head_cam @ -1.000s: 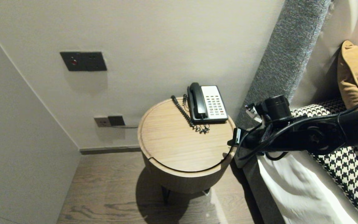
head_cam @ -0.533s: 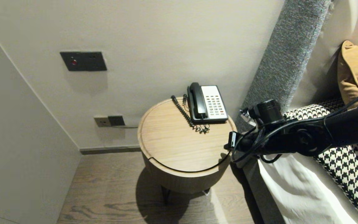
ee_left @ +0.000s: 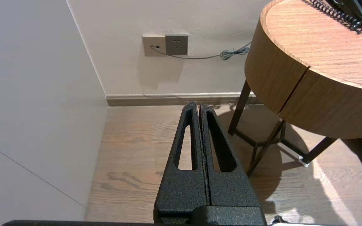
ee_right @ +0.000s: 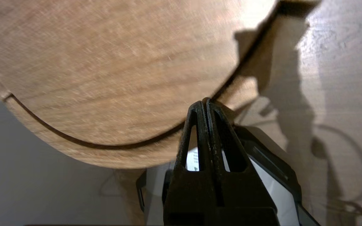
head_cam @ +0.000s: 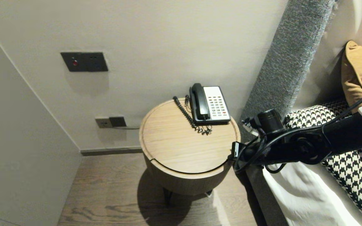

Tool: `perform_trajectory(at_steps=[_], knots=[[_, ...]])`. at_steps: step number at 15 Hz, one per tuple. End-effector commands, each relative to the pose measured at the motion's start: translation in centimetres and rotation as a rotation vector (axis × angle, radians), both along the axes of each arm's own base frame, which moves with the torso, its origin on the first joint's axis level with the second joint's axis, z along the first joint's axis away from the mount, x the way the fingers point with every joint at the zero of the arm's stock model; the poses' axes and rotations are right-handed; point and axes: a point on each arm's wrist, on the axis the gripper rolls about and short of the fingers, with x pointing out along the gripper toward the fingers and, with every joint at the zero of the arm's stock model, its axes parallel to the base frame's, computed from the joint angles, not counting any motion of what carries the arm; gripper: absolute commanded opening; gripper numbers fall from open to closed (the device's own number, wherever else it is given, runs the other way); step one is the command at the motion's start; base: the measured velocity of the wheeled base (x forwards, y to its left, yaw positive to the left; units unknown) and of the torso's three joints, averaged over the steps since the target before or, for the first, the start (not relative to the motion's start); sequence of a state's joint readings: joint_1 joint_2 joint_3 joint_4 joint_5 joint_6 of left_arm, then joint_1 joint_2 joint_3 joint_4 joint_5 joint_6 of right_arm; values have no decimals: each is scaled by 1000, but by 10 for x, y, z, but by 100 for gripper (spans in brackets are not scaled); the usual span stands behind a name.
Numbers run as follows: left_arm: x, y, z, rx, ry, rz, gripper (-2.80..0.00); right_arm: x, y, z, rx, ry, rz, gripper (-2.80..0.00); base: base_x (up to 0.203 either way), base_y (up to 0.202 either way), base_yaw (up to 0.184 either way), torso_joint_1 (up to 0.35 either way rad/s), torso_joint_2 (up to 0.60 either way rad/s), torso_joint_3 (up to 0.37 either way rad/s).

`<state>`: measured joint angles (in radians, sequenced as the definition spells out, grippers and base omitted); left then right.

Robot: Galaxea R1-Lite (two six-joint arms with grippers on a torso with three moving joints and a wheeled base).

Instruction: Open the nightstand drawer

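A round wooden bedside table [head_cam: 174,147] carries a black-and-white desk phone [head_cam: 211,105] at its back edge, with the coiled cord [head_cam: 187,114] lying beside it. My right gripper [head_cam: 233,153] is shut, and its tip is at the table's front-right rim [ee_right: 105,78]. In the right wrist view the closed fingers [ee_right: 205,102] meet the dark groove of that rim. A flat white thing in a black frame [ee_right: 281,194] shows under them; I cannot tell whether it is held. My left gripper [ee_left: 199,105] is shut and parked high over the floor, left of the table [ee_left: 309,56].
A bed with white sheet [head_cam: 300,194], grey headboard [head_cam: 291,53], houndstooth cushion [head_cam: 353,175] and orange cushion [head_cam: 361,72] stands right of the table. Wall sockets [head_cam: 110,121] with a cable and a dark switch panel [head_cam: 84,61] are behind. A side wall [head_cam: 17,141] closes the left.
My right arm has sunk and moved a little left, bringing its tip from above the table's right edge down to the front-right rim. The phone and table have not moved.
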<state>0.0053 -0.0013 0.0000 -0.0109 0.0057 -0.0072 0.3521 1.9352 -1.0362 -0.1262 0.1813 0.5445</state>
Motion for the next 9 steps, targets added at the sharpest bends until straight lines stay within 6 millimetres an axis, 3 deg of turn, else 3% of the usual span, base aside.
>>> perform_trajectory(at_steps=[1, 6, 9], knots=[[0, 0, 0, -1, 1, 1, -280, -7, 1, -3, 0, 8, 8, -280, 0, 0, 0, 0, 0, 0], [0, 0, 0, 0, 1, 1, -280, -22, 4, -14, -8, 27, 30, -280, 0, 0, 0, 0, 0, 0], [0, 0, 0, 0, 0, 1, -280, -28, 1, -9, -5, 20, 30, -280, 0, 0, 0, 0, 0, 0]])
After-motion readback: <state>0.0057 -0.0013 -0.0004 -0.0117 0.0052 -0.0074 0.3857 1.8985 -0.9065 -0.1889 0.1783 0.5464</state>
